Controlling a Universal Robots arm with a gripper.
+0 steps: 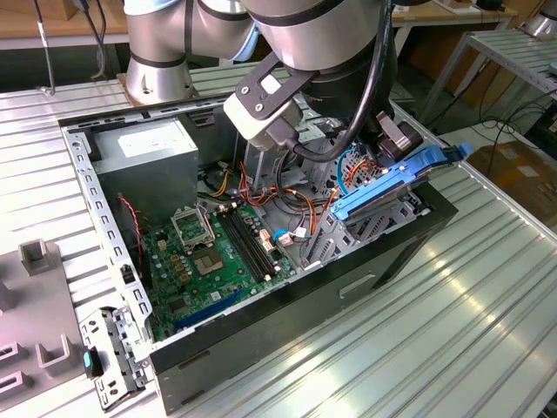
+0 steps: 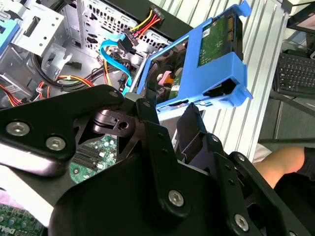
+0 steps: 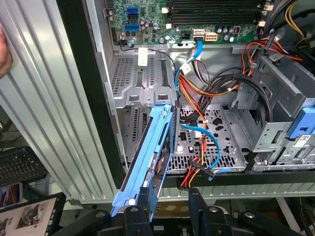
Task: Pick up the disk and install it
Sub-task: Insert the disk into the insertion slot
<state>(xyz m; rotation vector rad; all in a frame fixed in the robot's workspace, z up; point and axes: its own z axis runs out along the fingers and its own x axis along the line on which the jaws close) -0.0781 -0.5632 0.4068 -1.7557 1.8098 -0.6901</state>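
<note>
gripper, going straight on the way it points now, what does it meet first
The disk, directly ahead of the gripper; behind that, likely the perforated metal bay floor, though depth is unclear.

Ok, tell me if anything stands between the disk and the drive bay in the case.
Loose cables do: a blue data cable and orange-red wires lie across the perforated bay floor next to the tilted disk, so they may foul it. Nothing visible lies between the hand and the disk.

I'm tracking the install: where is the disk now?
The disk is tilted at the exterior view's right, above the metal cage in the computer case.
</note>
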